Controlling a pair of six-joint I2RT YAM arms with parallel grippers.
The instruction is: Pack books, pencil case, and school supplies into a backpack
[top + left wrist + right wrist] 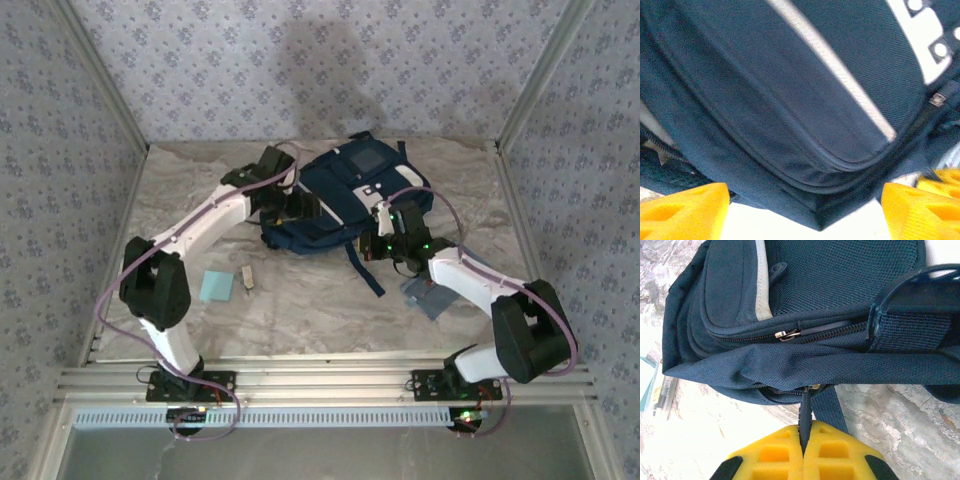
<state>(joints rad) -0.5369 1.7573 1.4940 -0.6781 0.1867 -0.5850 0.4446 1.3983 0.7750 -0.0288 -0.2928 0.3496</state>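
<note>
Looking down from the top camera, I see the backpack (pixel 345 195) lying far-middle on the table (pixel 300 320), with my left claw (pixel 290 207) at its left edge and my right claw (pixel 385 237) at its near right side. The pencil case (pixel 432 298) lies partly under my right forearm. The blue pad (pixel 214 287) and eraser block (pixel 247 278) lie side by side near the left arm. On the left wrist camera, the yellow fingers (pixel 685 210) are spread wide and released, with navy fabric just beyond them. On the right wrist camera, the claw is clenched on the backpack's dark zipper pull (pixel 805 412).
</note>
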